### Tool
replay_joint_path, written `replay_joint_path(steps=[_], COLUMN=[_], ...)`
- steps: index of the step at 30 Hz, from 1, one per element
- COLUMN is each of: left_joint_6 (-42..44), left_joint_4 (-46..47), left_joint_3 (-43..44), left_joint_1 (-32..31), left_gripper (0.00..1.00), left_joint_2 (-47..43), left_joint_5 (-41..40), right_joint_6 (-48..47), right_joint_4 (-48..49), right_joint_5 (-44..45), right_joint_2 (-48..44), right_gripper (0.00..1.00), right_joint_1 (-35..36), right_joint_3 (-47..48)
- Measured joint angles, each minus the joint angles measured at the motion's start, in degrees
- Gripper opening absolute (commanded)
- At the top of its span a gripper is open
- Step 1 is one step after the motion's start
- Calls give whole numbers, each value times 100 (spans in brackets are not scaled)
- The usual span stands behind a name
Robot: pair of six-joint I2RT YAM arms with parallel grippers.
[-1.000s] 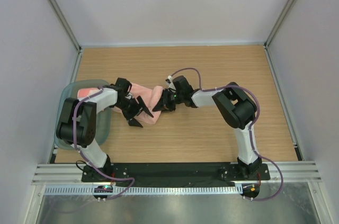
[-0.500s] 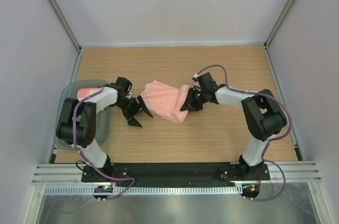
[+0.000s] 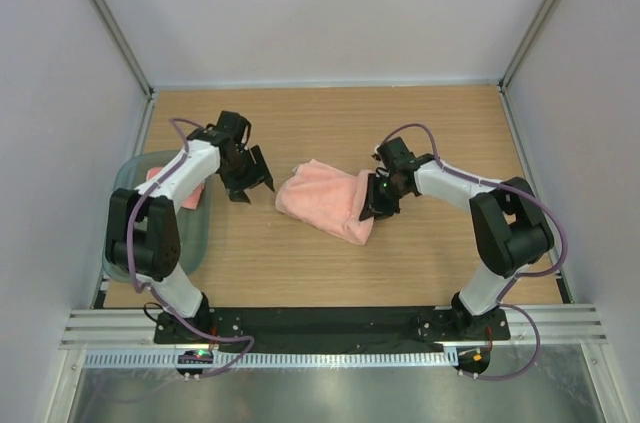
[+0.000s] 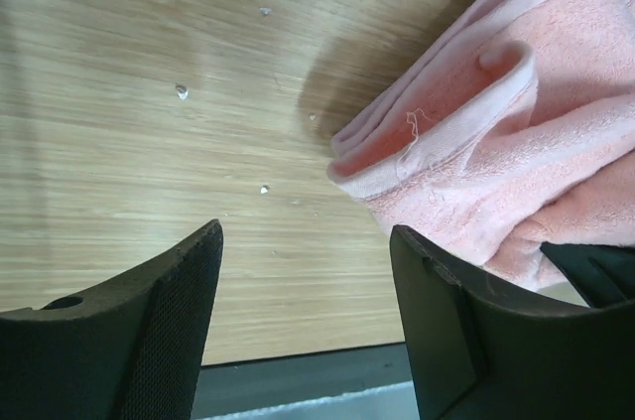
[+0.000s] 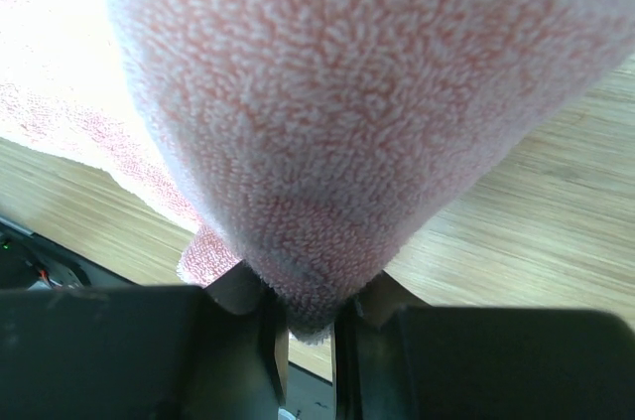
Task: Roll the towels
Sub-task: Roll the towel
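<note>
Towel [image 3: 322,197] lies loosely folded mid-tabletop [image 3: 440,133], between my pincers. Another towel [image 3: 160,177] sits in tray [image 3: 197,240] at left. My right pincer [image 3: 375,208] clenched on towel's right edge. Left pincer [image 3: 254,186] released, empty, just beside left end. My judgement: lay cloth flat, ease creases out, square edges before rolling. Versus second ago: towel was bunched, now drawn rightward; left pincer backed off.

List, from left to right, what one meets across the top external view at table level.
tray → left end effector, open and empty → towel lying on the table → right end effector, closed on that towel's right edge
</note>
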Motion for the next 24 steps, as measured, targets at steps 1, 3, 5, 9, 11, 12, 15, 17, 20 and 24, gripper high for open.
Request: replay_joint_path(steps=[1, 3, 5, 9, 11, 12, 15, 17, 20, 24], left_joint_6=[42, 125, 157, 140, 111, 96, 24, 20, 20, 81], left_joint_4=[4, 13, 81, 356, 632, 743, 1224, 1482, 1698, 1740], left_joint_3=[46, 55, -11, -249, -348, -361, -361, -345, -330, -210], left_joint_1=[-48, -146, -240, -396, -452, -468, -503, -542, -597, -640], left_gripper=[69, 68, 68, 69, 67, 64, 57, 40, 13, 0], left_joint_2=[-46, -90, -70, -26, -2, 22, 280, 575, 1008, 1180], left_joint_5=[-138, -286, -308, -208, -50, 20, 350, 496, 662, 785], right_joint_6=[-24, -48, -66, -87, -90, -94, -111, -127, -151, -175], right_joint_4=[-59, -133, -179, -205, -205, -205, -205, -205, -208, -214], right_joint_5=[24, 50, 59, 50, 42, 42, 39, 37, 37, 31], right_joint_2=[0, 0, 2, 13, 13, 13, 13, 13, 15, 24], right_gripper=[1, 1, 1, 1, 1, 1, 1, 1, 1, 1], right_joint_1=[0, 0, -9, -9, -9, -9, -9, -9, -9, -9], right_joint_3=[22, 50, 68, 74, 74, 74, 74, 74, 74, 74])
